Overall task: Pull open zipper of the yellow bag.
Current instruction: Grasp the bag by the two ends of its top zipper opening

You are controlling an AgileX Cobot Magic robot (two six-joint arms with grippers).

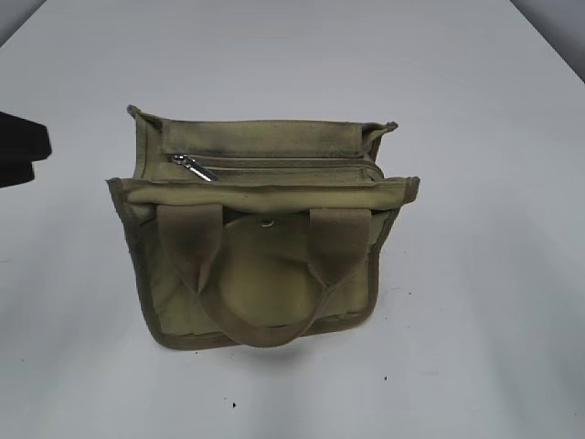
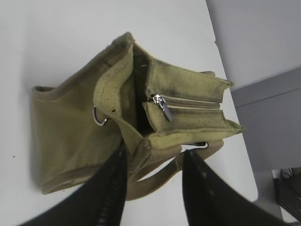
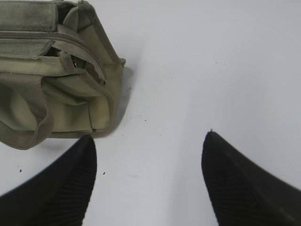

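The yellow bag [image 1: 265, 274] stands mid-table, its two webbing handles drooping toward the camera. Its zipper [image 1: 283, 166] runs along the top and looks closed, with the silver pull tab [image 1: 192, 167] at the left end; the left wrist view also shows the pull tab [image 2: 164, 107]. My left gripper [image 1: 41, 154] sits at the left edge of the exterior view, apart from the bag. In its own view the left gripper [image 2: 155, 157] is open, with the bag's near corner and a handle loop seen between the fingers. My right gripper [image 3: 149, 141] is open wide over bare table, right of the bag [image 3: 56, 70].
The white table [image 1: 475, 302] surrounds the bag on all sides. Its edge [image 2: 235, 122] shows in the left wrist view beyond the bag, with grey floor past it. A small metal snap [image 1: 267, 221] sits on the bag's front.
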